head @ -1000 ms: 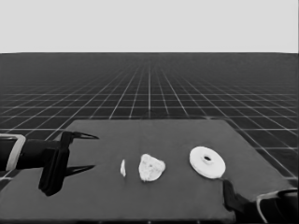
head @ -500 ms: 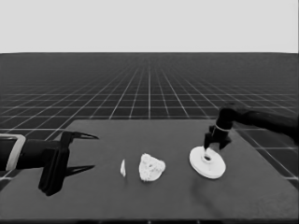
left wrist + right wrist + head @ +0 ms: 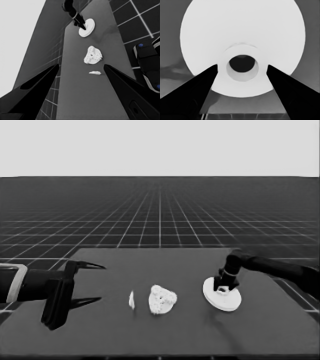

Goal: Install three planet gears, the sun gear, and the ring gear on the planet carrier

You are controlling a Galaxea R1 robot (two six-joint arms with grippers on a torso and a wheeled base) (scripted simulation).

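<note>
My right gripper (image 3: 223,287), fingers spread, points down over the larger round part (image 3: 222,295); left gripper (image 3: 82,282) waits open at nine o'clock

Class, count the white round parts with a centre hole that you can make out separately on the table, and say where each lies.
1: the round part at the table's right, under the right pincer. A lumpy white cluster at mid-table, beside a thin white piece, may hide another.

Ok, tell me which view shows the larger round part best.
The right wrist view: the larger round part fills it, raised middle and hole between the right end effector's fingers. Head view and left wrist view show it small, partly hidden.
</note>
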